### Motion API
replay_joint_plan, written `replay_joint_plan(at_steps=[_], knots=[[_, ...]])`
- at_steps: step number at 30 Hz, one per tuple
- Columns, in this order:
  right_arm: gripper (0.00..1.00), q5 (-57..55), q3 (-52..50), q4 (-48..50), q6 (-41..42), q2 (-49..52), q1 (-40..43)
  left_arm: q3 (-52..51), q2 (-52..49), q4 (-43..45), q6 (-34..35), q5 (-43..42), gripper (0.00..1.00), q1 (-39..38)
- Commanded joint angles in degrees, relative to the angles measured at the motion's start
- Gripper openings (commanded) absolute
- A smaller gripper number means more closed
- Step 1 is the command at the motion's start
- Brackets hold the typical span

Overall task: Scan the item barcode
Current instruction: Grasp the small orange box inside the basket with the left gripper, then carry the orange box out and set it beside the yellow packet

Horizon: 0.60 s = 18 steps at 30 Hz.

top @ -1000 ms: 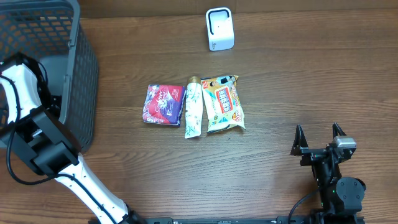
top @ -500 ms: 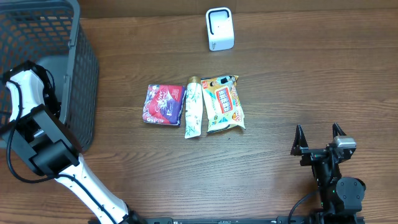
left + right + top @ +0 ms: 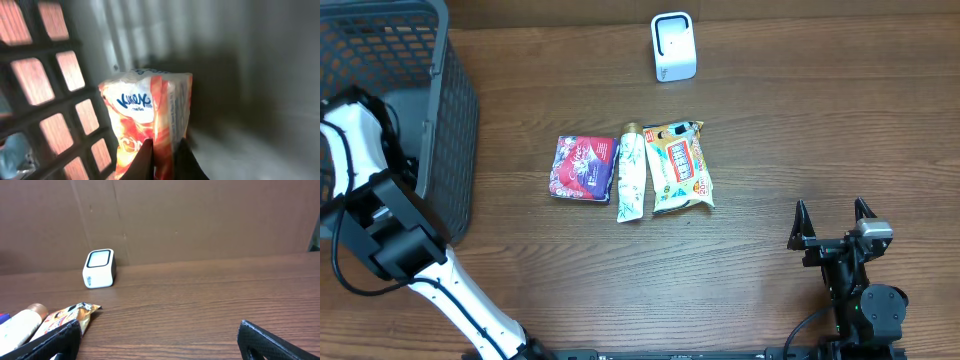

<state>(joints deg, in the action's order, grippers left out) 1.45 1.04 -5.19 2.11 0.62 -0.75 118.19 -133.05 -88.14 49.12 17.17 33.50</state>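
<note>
Step in hand: pick-up. Left pincer (image 3: 163,152) clamped on orange-white tissue pack (image 3: 150,105), inside grey basket (image 3: 455,120), far left. Pack reads "Kleenex", blue script; barcode not visible.

Next move, likely: lift pack clear of basket wall, carry right to white scanner (image 3: 673,47), far centre, barcode face toward window.

Mid-tabletop (image 3: 770,120): purple packet (image 3: 584,168), tube (image 3: 630,175), snack packet (image 3: 680,167); print too small to read.

Right pincer (image 3: 831,216), near right: jaws apart, empty.

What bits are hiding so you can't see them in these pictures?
Overhead: the left arm and basket wall hide the left pincer and its tissue pack.
Left wrist: pack blurry, no barcode showing.
Right wrist: tube and snack bag cut off by the left edge and right pincer.
</note>
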Motion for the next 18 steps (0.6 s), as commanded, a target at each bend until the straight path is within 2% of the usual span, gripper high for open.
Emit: replay_joint_plan(at_steps=[1, 6, 12, 18], knots=[[1.00, -0.3, -0.6, 0.4, -0.2, -0.5, 0.1, 10.3, 0.8, -2.1, -5.9, -6.0, 0.04, 0.1], [1.00, -0.3, -0.6, 0.4, -0.2, -0.5, 0.1, 21.7, 4.1, -2.5, -14.5, -15.8, 0.04, -1.4], [1.00, -0.3, -0.6, 0.4, -0.2, -0.5, 0.1, 30.1, 11.2, -2.1, -17.2, -15.9, 0.04, -6.5], [1.00, -0.3, -0.6, 0.4, -0.2, -0.5, 0.1, 31.0, 20.6, -1.9, -17.3, -14.8, 0.04, -14.6]])
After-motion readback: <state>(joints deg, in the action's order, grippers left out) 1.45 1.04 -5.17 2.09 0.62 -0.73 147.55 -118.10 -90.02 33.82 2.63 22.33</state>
